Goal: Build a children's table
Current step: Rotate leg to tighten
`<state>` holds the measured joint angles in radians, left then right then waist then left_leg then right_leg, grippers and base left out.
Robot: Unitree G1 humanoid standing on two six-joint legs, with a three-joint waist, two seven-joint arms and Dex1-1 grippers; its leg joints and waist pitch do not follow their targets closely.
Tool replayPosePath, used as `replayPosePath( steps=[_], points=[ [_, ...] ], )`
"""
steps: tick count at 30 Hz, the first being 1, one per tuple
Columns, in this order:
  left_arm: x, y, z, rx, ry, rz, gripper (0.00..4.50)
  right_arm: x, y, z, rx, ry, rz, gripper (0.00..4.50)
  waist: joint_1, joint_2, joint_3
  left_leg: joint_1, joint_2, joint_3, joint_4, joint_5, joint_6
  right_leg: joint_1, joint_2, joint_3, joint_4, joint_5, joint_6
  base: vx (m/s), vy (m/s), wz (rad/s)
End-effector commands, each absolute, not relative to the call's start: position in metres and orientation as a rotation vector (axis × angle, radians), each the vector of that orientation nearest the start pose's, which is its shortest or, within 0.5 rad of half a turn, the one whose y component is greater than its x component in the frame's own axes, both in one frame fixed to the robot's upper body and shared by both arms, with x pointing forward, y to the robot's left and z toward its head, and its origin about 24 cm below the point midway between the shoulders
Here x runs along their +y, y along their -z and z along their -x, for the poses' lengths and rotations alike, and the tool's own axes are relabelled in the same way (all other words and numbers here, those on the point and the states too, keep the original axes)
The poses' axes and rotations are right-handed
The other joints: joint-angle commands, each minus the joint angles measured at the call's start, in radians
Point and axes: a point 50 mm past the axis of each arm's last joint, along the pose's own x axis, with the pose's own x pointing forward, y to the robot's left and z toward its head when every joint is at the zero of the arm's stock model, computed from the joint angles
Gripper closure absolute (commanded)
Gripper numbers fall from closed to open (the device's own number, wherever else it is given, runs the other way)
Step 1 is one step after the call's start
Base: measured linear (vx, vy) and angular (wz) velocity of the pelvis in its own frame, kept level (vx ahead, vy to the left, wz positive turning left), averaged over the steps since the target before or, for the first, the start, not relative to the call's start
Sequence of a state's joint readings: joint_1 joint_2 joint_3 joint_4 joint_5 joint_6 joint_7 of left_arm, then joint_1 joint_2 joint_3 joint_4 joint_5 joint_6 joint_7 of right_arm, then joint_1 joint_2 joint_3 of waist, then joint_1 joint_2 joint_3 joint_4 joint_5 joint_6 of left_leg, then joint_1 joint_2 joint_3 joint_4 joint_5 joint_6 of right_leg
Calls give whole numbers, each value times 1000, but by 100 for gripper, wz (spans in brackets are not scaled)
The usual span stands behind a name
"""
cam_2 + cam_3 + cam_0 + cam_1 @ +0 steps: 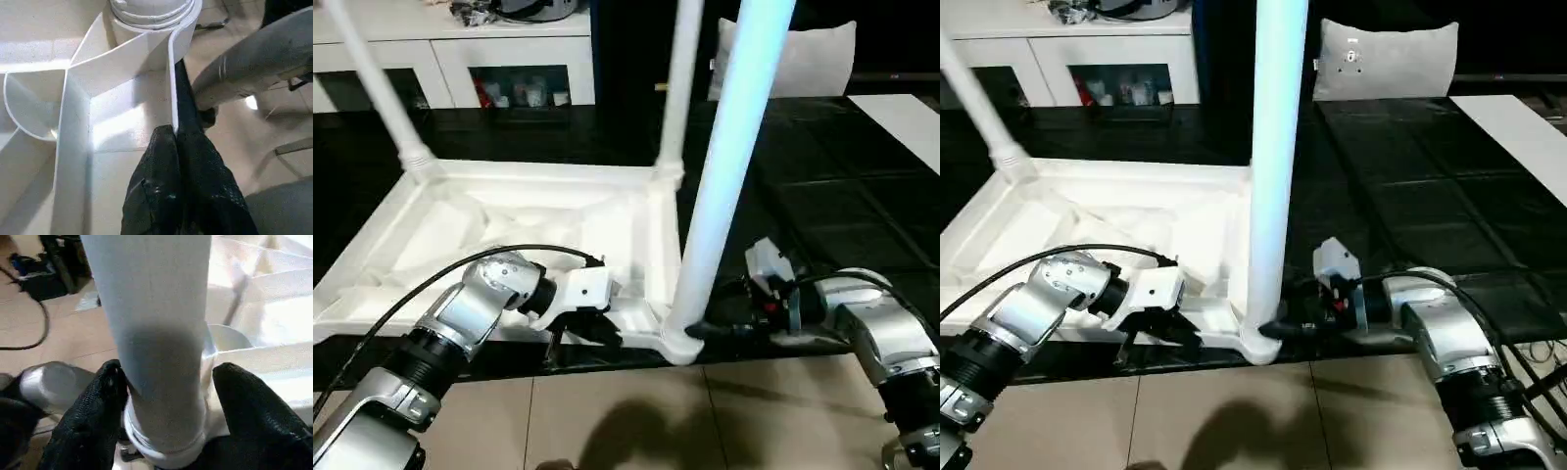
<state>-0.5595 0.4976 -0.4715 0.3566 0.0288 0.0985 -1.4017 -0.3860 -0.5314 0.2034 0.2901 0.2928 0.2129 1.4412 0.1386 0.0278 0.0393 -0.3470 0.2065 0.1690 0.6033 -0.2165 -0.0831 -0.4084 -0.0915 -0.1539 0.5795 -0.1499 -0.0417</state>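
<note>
The white tabletop [440, 235] lies upside down on a black-covered table, ribbed side up. Three white legs stand in its corner sockets: far left [382, 88], far right [677, 88] and near right [720, 196]. My left gripper [173, 134] is shut on the thin upright rim of the tabletop [172, 88], just beside the near right socket. My right gripper [168, 377] straddles the base of the near right leg [156, 333]. One finger [110, 382] rests against the leg, the other [244, 396] stands a little off it.
A white cabinet with glass doors [509, 69] runs along the back. A white cushion [803, 59] leans at the back right, a white board [901, 117] lies at the right. Tan floor tiles [705, 411] start at the tabletop's near edge.
</note>
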Motion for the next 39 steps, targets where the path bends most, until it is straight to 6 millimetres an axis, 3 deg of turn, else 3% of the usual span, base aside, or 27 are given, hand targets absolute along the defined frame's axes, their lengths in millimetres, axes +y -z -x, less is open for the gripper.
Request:
replayPosePath(
  steps=[1,3,13,17,20,22,23,27,28,29,30,34,36,39],
  points=[
    [114,-63,-282,497,1746,-673,450,-167,-74,-275,353,-1552,124,181,-6,-9,-69,-2,33,-2,-65,-87,89,64,-66,65,-63,-318,-115,0,0,0],
    [114,-62,-282,499,1743,-667,450,-166,-72,-274,358,-1557,114,211,-2,-10,-69,0,35,-2,-66,-89,85,63,-66,66,-61,-308,-120,0,0,0],
    [118,-60,-280,510,1660,-503,450,-163,-70,-273,336,-1496,37,255,-5,-12,-69,-5,31,-2,-66,-79,79,67,-66,65,-61,-314,-113,0,0,0],
    [115,-58,-284,516,1509,-424,450,-155,-63,-284,340,-1305,21,257,-14,-14,-65,-4,27,-2,-68,-94,62,66,-65,62,-69,-360,-94,0,0,0],
    [110,-58,-288,513,1417,-363,450,-148,-56,-297,359,-1127,9,257,-37,-15,-60,-8,20,-5,-71,-119,45,70,-63,54,-81,-430,-66,0,0,0],
    [101,-58,-295,507,1300,-294,450,-137,-49,-311,385,-927,-12,258,-64,-15,-58,-8,13,-8,-70,-139,28,72,-63,46,-90,-476,-46,0,0,0],
    [101,-58,-295,507,1300,-294,450,-137,-49,-311,385,-927,-12,259,-71,-15,-58,-6,13,-6,-69,-143,24,70,-63,47,-92,-482,-41,0,0,0],
    [86,-59,-306,490,1150,-242,450,-123,-42,-325,415,-704,-49,259,-101,-14,-59,-7,4,-5,-63,-147,39,66,-57,42,-101,-501,-28,0,0,0],
    [74,-63,-316,453,1030,-196,450,-113,-37,-331,413,-578,-101,259,-106,-11,-59,-3,5,-4,-63,-146,40,61,-57,42,-104,-497,-32,0,0,0],
    [69,-65,-319,438,996,-185,450,-109,-36,-332,406,-555,-110,259,-106,-9,-59,1,4,-4,-61,-150,37,58,-57,40,-105,-500,-35,0,0,0],
    [62,-67,-324,415,949,-173,450,-102,-35,-333,389,-535,-141,203,-101,-8,-63,3,4,-5,-61,-148,40,61,-58,40,-105,-490,-35,0,0,0],
    [54,-69,-324,407,955,-175,450,-95,-37,-337,356,-516,-171,168,-92,-7,-69,-5,15,-7,-66,-99,68,66,-61,52,-86,-364,-74,0,0,0],
    [56,-69,-323,407,968,-211,450,-97,-42,-336,320,-554,-147,146,-85,-8,-71,-7,18,-7,-65,-70,85,70,-61,56,-71,-284,-106,0,0,0],
    [64,-67,-324,412,964,-233,450,-104,-47,-332,274,-621,-111,123,-78,-9,-70,-7,18,-5,-66,-64,98,73,-62,59,-66,-252,-125,0,0,0]
  ],
)
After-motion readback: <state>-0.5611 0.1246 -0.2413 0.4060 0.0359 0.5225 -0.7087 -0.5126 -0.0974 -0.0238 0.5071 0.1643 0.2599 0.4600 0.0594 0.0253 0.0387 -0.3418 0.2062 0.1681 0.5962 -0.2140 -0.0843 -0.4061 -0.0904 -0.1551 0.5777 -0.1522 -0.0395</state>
